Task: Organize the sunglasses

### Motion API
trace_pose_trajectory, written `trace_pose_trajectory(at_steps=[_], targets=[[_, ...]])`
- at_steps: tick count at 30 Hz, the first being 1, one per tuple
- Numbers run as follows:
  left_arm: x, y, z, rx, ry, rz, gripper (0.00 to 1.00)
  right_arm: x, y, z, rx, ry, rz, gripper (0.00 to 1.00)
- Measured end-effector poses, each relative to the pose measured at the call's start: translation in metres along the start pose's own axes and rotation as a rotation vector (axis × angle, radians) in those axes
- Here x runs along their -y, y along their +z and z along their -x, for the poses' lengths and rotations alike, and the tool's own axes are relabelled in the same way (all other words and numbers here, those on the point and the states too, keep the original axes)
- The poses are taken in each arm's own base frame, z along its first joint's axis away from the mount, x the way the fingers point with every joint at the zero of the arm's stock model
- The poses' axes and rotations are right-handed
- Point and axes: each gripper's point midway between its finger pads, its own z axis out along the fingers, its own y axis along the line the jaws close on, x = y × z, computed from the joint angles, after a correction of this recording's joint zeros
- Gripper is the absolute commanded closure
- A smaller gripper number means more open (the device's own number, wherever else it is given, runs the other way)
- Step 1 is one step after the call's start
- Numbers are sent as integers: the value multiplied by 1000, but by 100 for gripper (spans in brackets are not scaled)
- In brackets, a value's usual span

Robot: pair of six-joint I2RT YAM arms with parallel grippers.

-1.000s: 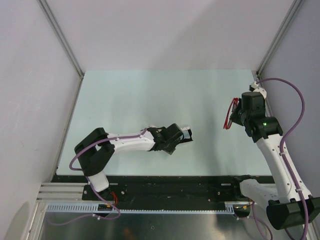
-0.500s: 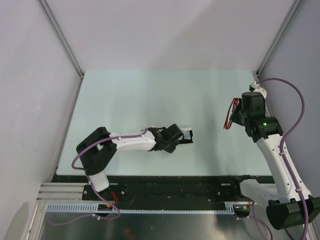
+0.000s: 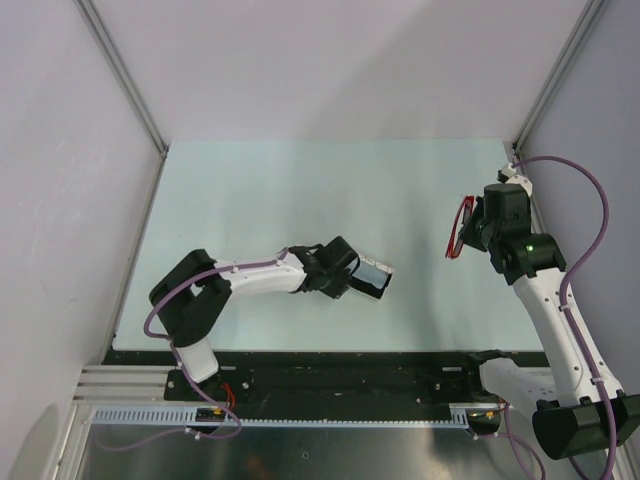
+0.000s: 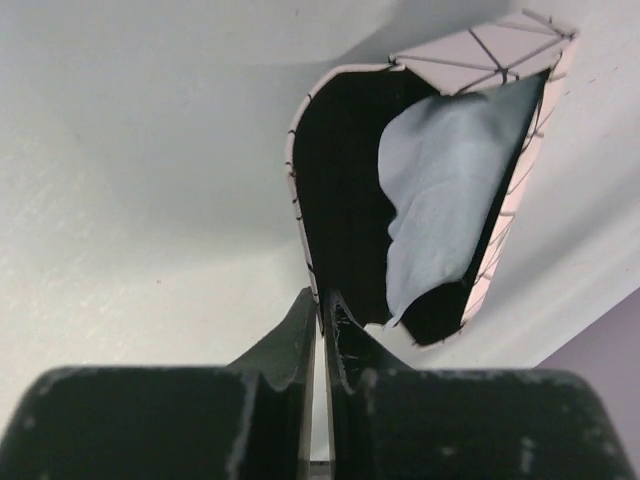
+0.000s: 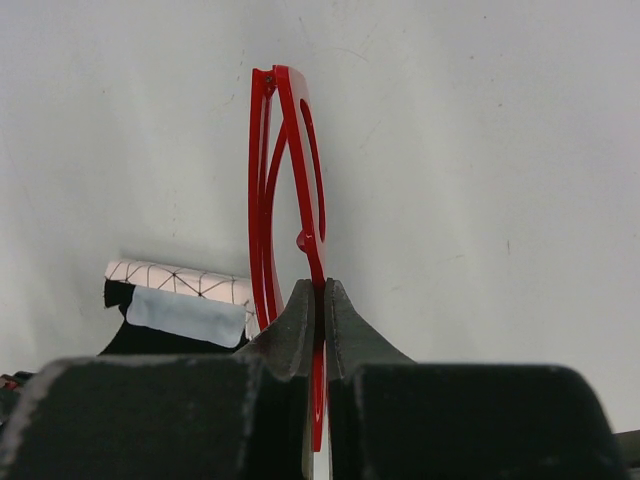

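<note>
My right gripper (image 3: 468,228) is shut on the red sunglasses (image 3: 457,230) and holds them folded, on edge, above the table at the right. In the right wrist view the fingertips (image 5: 305,310) pinch the thin red frame (image 5: 290,170). My left gripper (image 3: 356,281) is shut on the rim of the white patterned case (image 3: 376,276) near the table's middle front. In the left wrist view the case (image 4: 480,45) is open, with a black inside and the light-blue cloth (image 4: 445,170) in it. The case (image 5: 180,280) and the cloth (image 5: 185,315) also show at the lower left of the right wrist view.
The pale table (image 3: 300,190) is walled by white panels on the left, back and right. A purple cable (image 3: 590,200) loops by the right arm close to the right wall. A black rail (image 3: 330,365) runs along the near edge.
My left gripper has turned and drawn back a little to the left, and the case has swung down toward the near edge, showing more of itself. The right arm and the sunglasses have not moved.
</note>
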Motion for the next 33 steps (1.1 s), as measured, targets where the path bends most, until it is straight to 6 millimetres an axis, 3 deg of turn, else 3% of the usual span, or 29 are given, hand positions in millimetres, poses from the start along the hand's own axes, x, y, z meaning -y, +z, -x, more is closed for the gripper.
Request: trace_pose_trajectory(at_steps=[4, 16, 23, 28, 33], targets=[[2, 0, 4, -8, 48, -2, 100, -1, 0, 0, -1, 2, 3, 100], [14, -1, 9, -52, 358, -30, 99, -6, 1, -9, -36, -29, 46, 100], [14, 3, 24, -165, 576, -24, 97, -16, -2, -18, -76, -106, 112, 100], [23, 1, 34, -232, 748, -44, 96, -33, -5, -35, -122, -196, 173, 100], [28, 2, 42, -274, 876, -52, 91, -68, -7, -70, -208, -330, 258, 100]])
